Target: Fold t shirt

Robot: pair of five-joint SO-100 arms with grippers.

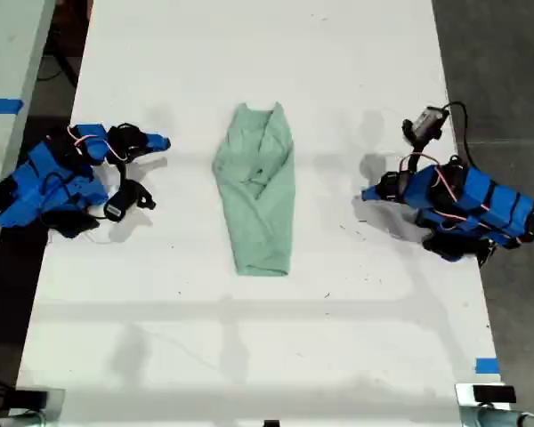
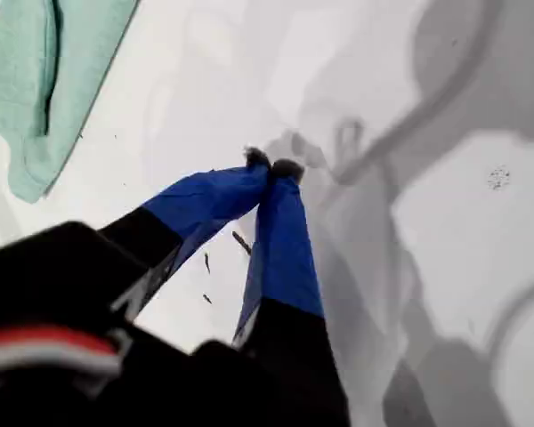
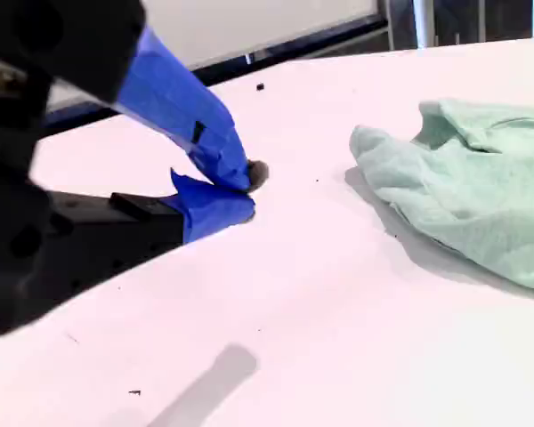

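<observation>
The white worktop [image 1: 249, 356] is seen bare across most of its surface. Near its centre the t shirt [image 1: 258, 191] is laid, already gathered into a narrow strip running from twelve to six o'clock, so a crosswise fold is judged to remain. The arms are parked well apart from the cloth, at nine and three o'clock in the exterior view, leaving it unobstructed. The first claw [image 2: 271, 166] is closed on nothing. The second claw [image 3: 240, 187] is likewise closed and empty, near the shirt's edge.
</observation>
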